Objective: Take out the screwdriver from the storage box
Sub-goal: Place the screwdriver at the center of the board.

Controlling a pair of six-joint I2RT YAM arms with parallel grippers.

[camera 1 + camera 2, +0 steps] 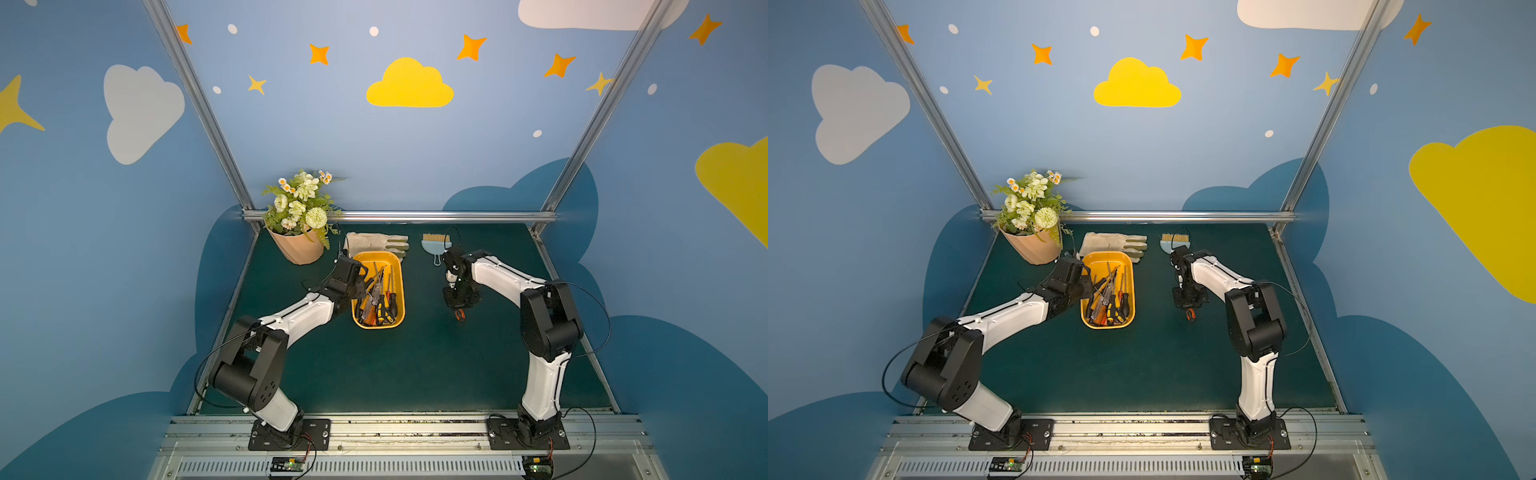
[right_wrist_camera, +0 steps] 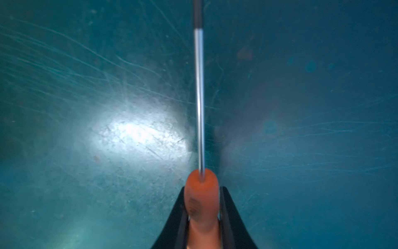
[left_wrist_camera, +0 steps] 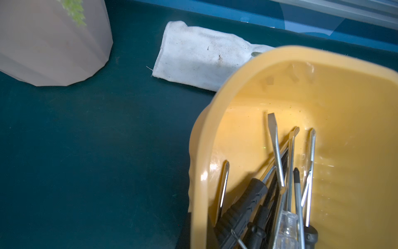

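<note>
Glove [image 1: 376,241] behind storage box [image 1: 395,266] — flower pot [image 1: 297,249] to its left.

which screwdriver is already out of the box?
The orange-handled screwdriver, clamped in the right gripper above the green mat. The other screwdrivers all lie in the yellow storage box.

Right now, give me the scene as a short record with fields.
right gripper: fingers shut on the orange-handled screwdriver, over the green mat
left gripper: shut, at the storage box left wall
box contents: several screwdrivers
behind box: beige glove
task status: one screwdriver held outside the box
</note>
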